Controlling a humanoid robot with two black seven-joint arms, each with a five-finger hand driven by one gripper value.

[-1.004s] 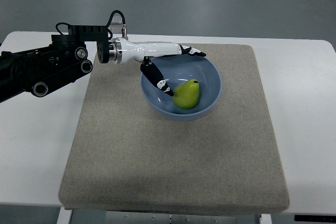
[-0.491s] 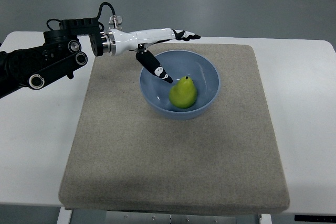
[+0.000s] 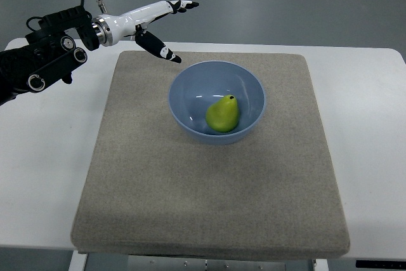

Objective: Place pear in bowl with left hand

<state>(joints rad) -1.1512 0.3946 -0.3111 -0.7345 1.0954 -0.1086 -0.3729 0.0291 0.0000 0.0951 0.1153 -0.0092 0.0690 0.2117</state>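
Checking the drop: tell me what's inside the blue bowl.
A green pear lies inside the blue bowl, nothing else visible. The spot beneath the pear is covered.

A rough, matt woven cloth mat (image 3: 209,182) is being shown on a smooth white table (image 3: 44,176), with a smooth blue bowl (image 3: 184,87), a waxy green pear (image 3: 222,114) and a glossy white plastic-looking left hand (image 3: 149,18).

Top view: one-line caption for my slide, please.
Green pear lies in blue bowl; left hand open, clear of it.
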